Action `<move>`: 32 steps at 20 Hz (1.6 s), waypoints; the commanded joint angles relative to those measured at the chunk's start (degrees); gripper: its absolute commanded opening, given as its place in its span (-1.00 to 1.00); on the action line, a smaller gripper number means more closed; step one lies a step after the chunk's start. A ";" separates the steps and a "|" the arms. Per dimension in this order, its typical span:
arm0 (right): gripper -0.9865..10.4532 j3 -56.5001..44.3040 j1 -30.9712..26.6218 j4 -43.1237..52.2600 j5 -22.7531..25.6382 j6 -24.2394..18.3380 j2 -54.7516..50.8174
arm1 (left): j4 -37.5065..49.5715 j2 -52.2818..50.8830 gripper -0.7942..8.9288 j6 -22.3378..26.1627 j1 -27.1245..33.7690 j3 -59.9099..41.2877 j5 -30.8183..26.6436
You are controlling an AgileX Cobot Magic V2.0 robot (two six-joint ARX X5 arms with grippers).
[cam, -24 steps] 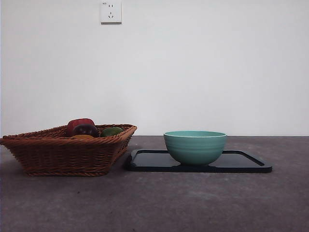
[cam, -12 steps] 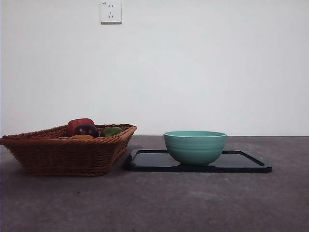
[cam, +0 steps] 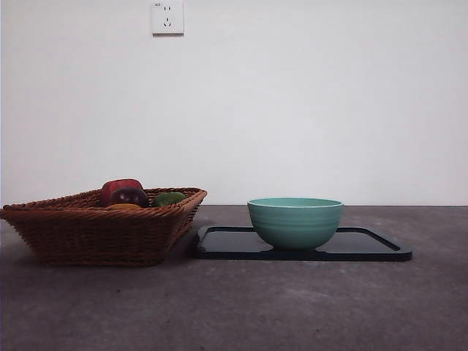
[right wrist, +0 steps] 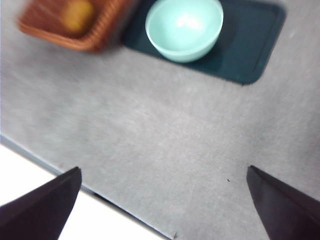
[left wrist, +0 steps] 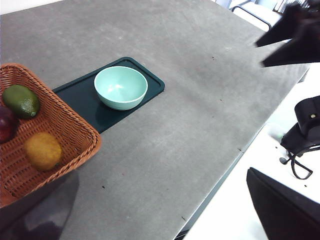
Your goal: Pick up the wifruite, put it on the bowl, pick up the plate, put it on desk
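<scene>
The wifruite [left wrist: 43, 150], a small brownish-orange oval fruit, lies in the wicker basket [left wrist: 75, 130] beside a green fruit [left wrist: 21, 100] and a dark purple one [left wrist: 6, 124]. From the front only its top [cam: 124, 207] peeks over the basket rim [cam: 88, 234]. The mint-teal bowl [cam: 295, 222] [left wrist: 121, 87] [right wrist: 184, 27] stands empty on the dark plate [cam: 365, 245] [left wrist: 80, 95] [right wrist: 250, 45], right of the basket. My left gripper [left wrist: 162, 175] and right gripper [right wrist: 163, 170] both hang open, high above the desk [cam: 241, 307] and well short of the bowl. Neither holds anything.
A red fruit [cam: 121, 186] sits at the back of the basket. The desk's near edge [left wrist: 220, 180] [right wrist: 75, 180] runs under both wrist cameras. The other arm's dark gripper [left wrist: 295, 35] shows in the left wrist view beyond the desk's corner. A wall socket [cam: 167, 17] is behind.
</scene>
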 commanded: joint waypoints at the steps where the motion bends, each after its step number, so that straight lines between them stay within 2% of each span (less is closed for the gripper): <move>1: 0.14 2.29 0.24 2.99 -0.07 0.94 10.27 | 0.63 -0.26 0.39 1.07 -0.31 0.61 0.28; 6: 0.14 8.83 -0.09 10.01 -0.52 0.85 30.47 | 0.63 -1.27 0.39 1.07 -0.31 0.61 0.28; 13: 0.14 27.36 -3.91 9.99 -2.12 0.26 52.59 | 0.66 -1.27 0.39 1.07 -0.31 0.61 0.28; 18: 0.14 35.95 -7.96 8.37 -2.12 -0.52 63.41 | 0.66 -1.27 0.39 1.07 -0.31 0.61 0.28; 24: 0.13 36.68 -10.54 8.37 -1.51 -1.64 70.01 | 0.63 -1.27 0.39 1.05 -0.31 0.63 0.28; 26: 0.02 36.68 -10.64 8.59 -1.49 -2.60 71.60 | 0.63 -1.27 0.39 1.03 -0.31 0.63 0.28; 32: -0.72 36.65 -10.64 8.83 -1.46 -4.66 74.16 | 0.59 -1.27 0.39 1.05 -0.31 0.63 0.28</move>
